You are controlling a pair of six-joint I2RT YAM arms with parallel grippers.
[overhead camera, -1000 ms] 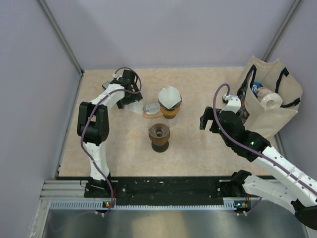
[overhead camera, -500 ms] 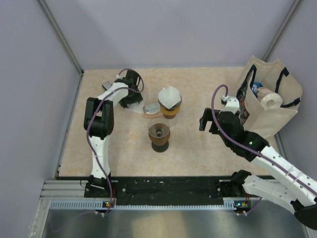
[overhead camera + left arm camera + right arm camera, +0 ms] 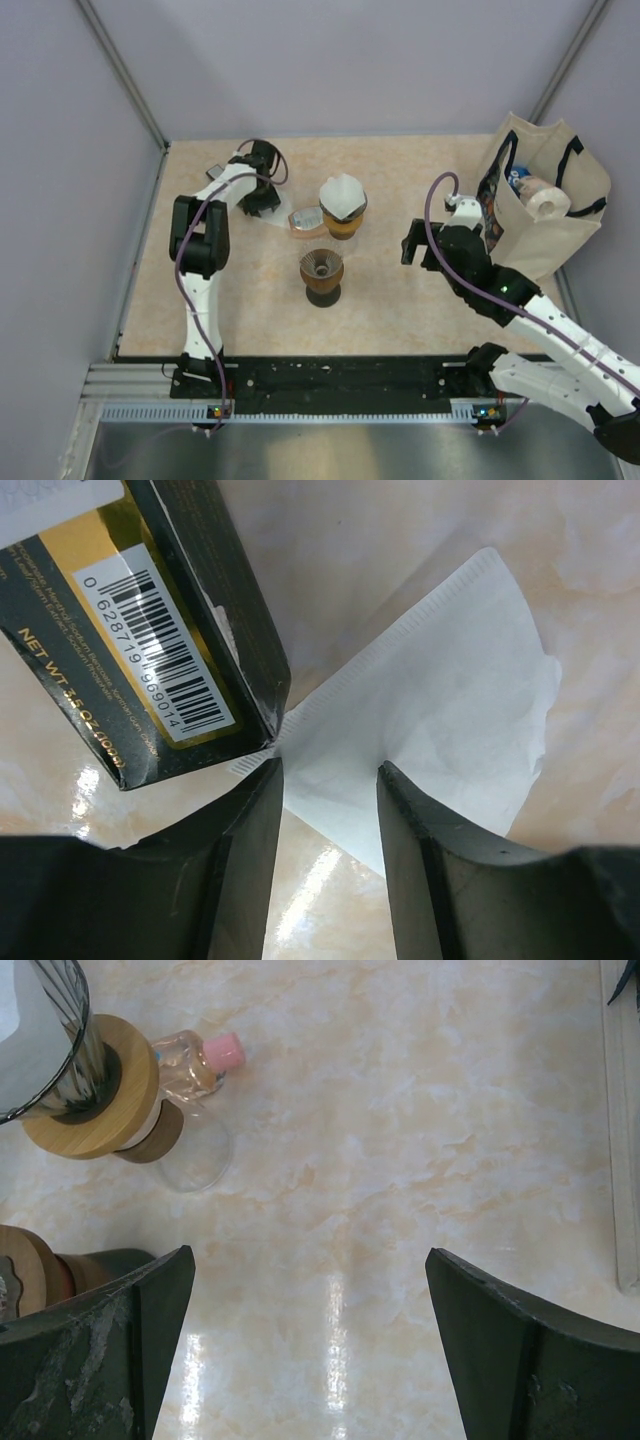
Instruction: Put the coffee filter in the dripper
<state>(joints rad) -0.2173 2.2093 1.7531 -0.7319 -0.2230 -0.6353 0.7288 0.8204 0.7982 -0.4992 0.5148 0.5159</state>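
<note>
We're looking at the left gripper (image 3: pixel 328 780) sitting low at the far-left of the table (image 3: pixel 400 170). Its fingers are partly apart and straddling an edge of the white coffee filter (image 3: pixel 440 700). The filter is lying flat, touching a black-and-gold box (image 3: pixel 170 650), with paper showing in the gap between the fingers. The brown dripper (image 3: pixel 321 268) is standing mid-table, well apart from the filter. The right gripper (image 3: pixel 308 1260) is hanging spread wide over the tabletop.

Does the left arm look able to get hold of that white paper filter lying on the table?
Probably yes. The left gripper is right over the filter, its open fingers straddling the narrow end. The black box sits against the filter's tip, beside one finger, leaving the rest bare.
</note>
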